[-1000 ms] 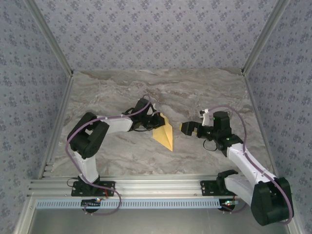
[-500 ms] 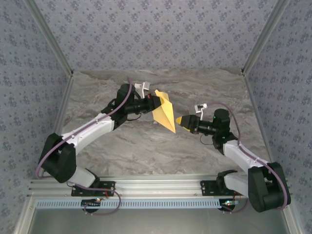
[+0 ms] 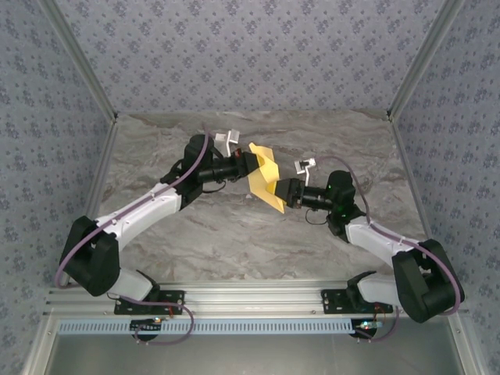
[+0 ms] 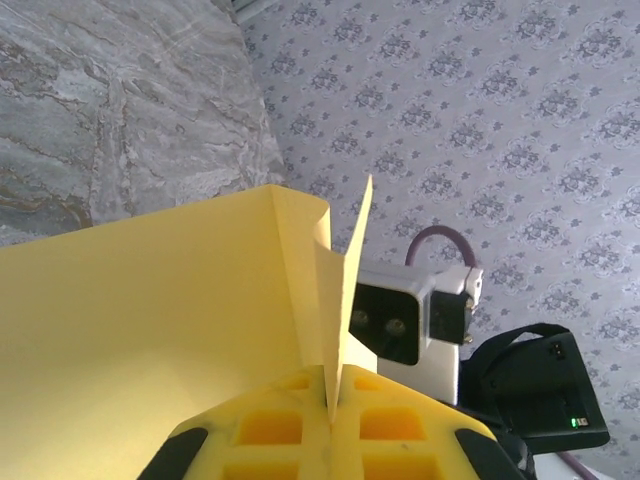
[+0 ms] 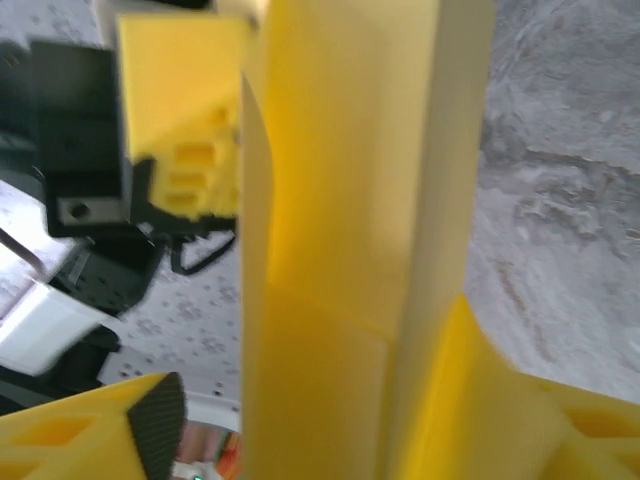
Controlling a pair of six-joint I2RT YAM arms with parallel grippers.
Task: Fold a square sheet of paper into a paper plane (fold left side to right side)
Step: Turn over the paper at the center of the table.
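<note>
The left end effector (image 3: 251, 166) is pressed together on the paper plane (image 3: 264, 177), pinching the folded yellow-orange paper along its centre crease. The paper is lifted over the far middle of the marble surface (image 3: 234, 234), standing on edge with its point toward the near side. The right end effector (image 3: 283, 193) sits at the plane's lower right edge, spread with the paper standing between its yellow fingers (image 5: 90, 430). One finger shows a gap to the paper, and the other lies just beside it.
</note>
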